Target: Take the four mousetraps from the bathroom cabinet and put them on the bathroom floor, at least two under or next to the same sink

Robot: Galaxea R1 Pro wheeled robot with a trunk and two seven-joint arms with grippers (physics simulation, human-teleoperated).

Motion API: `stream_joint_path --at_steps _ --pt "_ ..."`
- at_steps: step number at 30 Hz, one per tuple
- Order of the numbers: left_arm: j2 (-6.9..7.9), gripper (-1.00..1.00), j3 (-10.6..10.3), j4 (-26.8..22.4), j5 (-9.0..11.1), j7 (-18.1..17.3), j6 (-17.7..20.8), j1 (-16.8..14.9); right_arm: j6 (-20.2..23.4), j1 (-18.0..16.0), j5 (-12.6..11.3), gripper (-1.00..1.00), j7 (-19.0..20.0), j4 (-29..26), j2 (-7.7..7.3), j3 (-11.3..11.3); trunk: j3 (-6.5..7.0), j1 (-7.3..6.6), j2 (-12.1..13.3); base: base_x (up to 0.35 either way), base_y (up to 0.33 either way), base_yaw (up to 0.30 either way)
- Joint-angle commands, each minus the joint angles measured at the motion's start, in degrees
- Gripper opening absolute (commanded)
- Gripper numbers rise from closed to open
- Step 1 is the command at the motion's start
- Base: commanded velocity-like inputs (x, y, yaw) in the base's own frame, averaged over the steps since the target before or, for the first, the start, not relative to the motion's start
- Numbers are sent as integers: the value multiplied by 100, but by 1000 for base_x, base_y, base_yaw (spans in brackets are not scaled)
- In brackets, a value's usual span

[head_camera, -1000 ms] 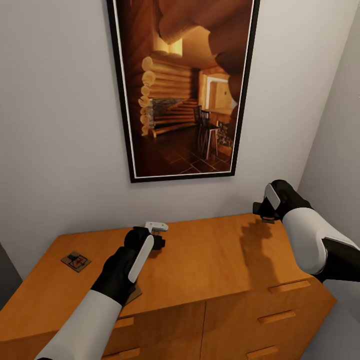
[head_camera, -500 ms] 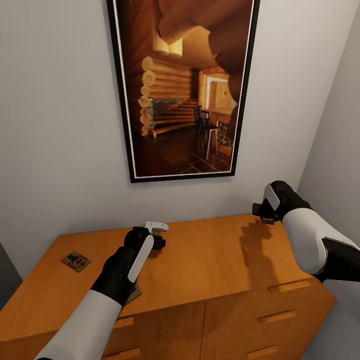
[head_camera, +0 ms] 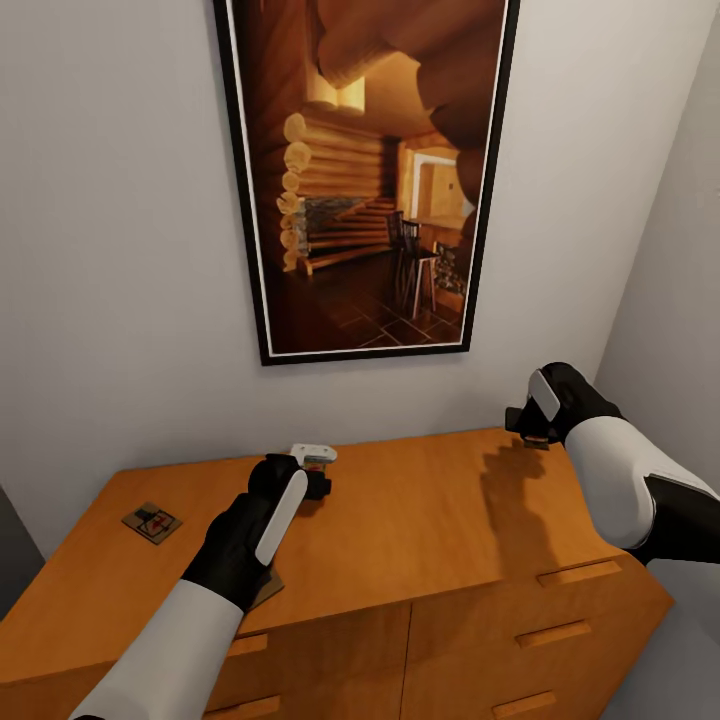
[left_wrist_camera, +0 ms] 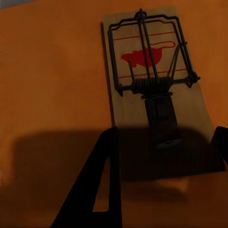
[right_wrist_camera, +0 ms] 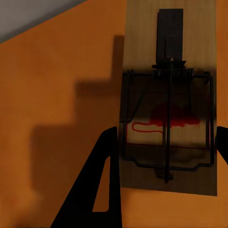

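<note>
Two hands over the orange-brown cabinet (head_camera: 420, 520) in the head view: left hand (head_camera: 315, 468) at the middle of the frame, right hand (head_camera: 533, 425) at the right, both above the surface. One mousetrap (head_camera: 152, 521) flat at lower left, well apart from either hand. Corner of another trap (head_camera: 270, 590) peeking out from under the left forearm. Big framed picture (head_camera: 365, 170) on the wall behind, not in the way.

In the left wrist view, wide-open left hand (left_wrist_camera: 161, 183), holding nothing, dark fingers (left_wrist_camera: 102, 190) on either side of a flat trap (left_wrist_camera: 142, 109) on the surface. Probably light, stiff and thin, so best pinched by the long wooden edges. Wire spring likely snappy and easy to bend; keep off it.

In the right wrist view, much the same: right hand (right_wrist_camera: 164, 178) wide open and empty, over its own trap (right_wrist_camera: 171, 109) lying flat. Smooth wood underneath, so maybe slippery; squeeze gently.
</note>
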Motion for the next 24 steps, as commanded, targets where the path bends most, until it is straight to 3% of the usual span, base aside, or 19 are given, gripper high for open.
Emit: stream_joint_path --at_steps 1,10,18,24 --pt "1 -100 -7 367 112 44 7 -3 16 -5 20 -100 -9 -5 5 -46 -8 0 -3 0 0 0" --pt "1 -100 -12 223 89 81 35 -3 16 -5 20 -100 -10 -5 4 -44 -8 0 -3 0 0 0" --pt "8 -100 -33 -995 31 98 102 -3 16 -5 18 -100 -6 -5 4 -46 -8 0 -3 0 0 0" --pt "15 -100 -33 -1168 16 104 111 -3 16 -5 18 -100 -6 -5 4 -44 -8 0 -3 0 0 0"
